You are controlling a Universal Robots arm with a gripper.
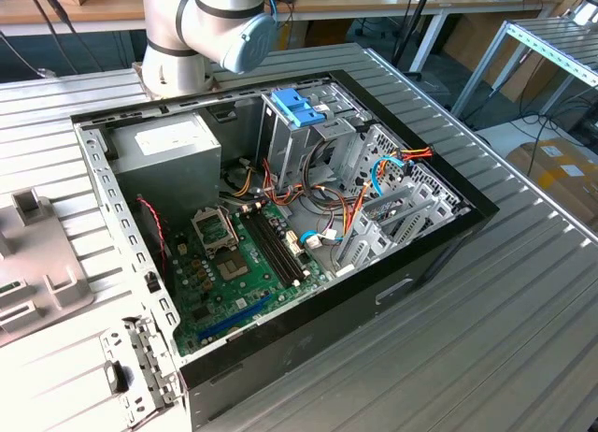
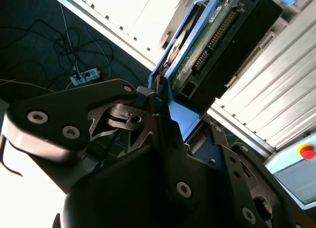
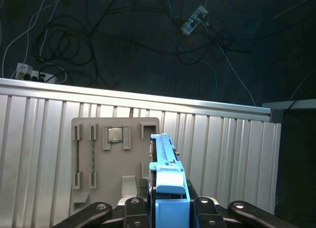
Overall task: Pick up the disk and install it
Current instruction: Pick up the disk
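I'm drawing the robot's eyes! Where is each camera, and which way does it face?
Exterior view: off the arm, looking down into the computer case; arm joint shows.
First wrist view: on the arm, facing the disk edge-on and a table; claw shows.
Second wrist view: on the arm, facing the disk's circuit side; claw shows.
In both wrist views: the claw shut on the disk.

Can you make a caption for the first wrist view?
The gripper holds the blue-edged disk, with a grey tray on the ribbed table beyond.
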